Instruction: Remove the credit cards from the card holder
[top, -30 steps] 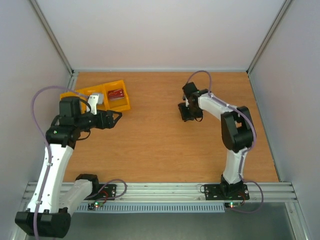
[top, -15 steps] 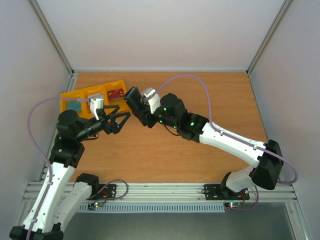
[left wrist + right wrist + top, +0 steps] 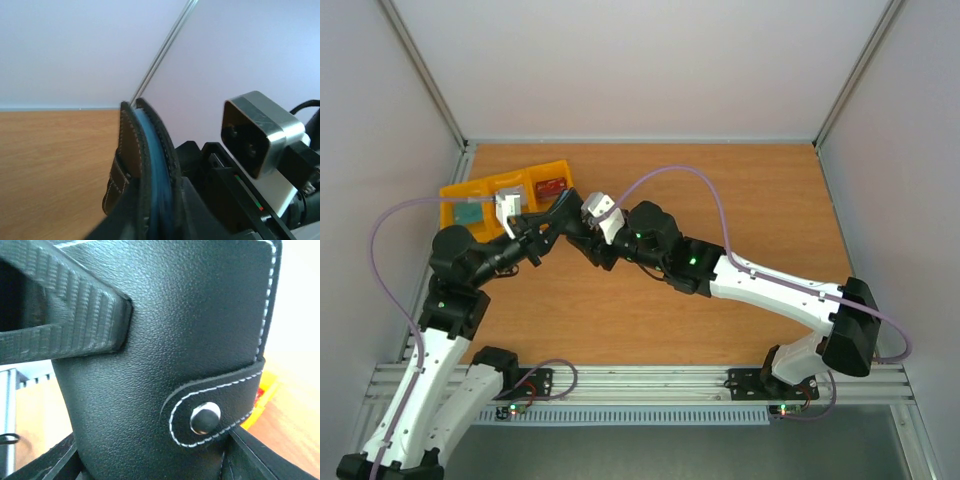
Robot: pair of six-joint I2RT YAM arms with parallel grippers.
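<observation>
Since 0.5 s ago the right gripper (image 3: 572, 228) has swung nearer the left gripper (image 3: 545, 222), with the small black stitched-leather bifold card holder (image 3: 165, 340) clamped upright in its jaws. One ribbed finger (image 3: 65, 315) of the left gripper lies across the holder's face; whether that gripper is closed cannot be told. Snap strap (image 3: 210, 410) fastened; yellow plastic bins (image 3: 480, 190) just behind.

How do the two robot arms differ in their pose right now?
The right arm lies stretched far across the table toward the left side; the left arm is sharply bent, reaching only a short way. The right gripper holds the card holder; whether the left gripper has closed on it is unclear. Both meet at the card holder, beside the yellow bins.
</observation>
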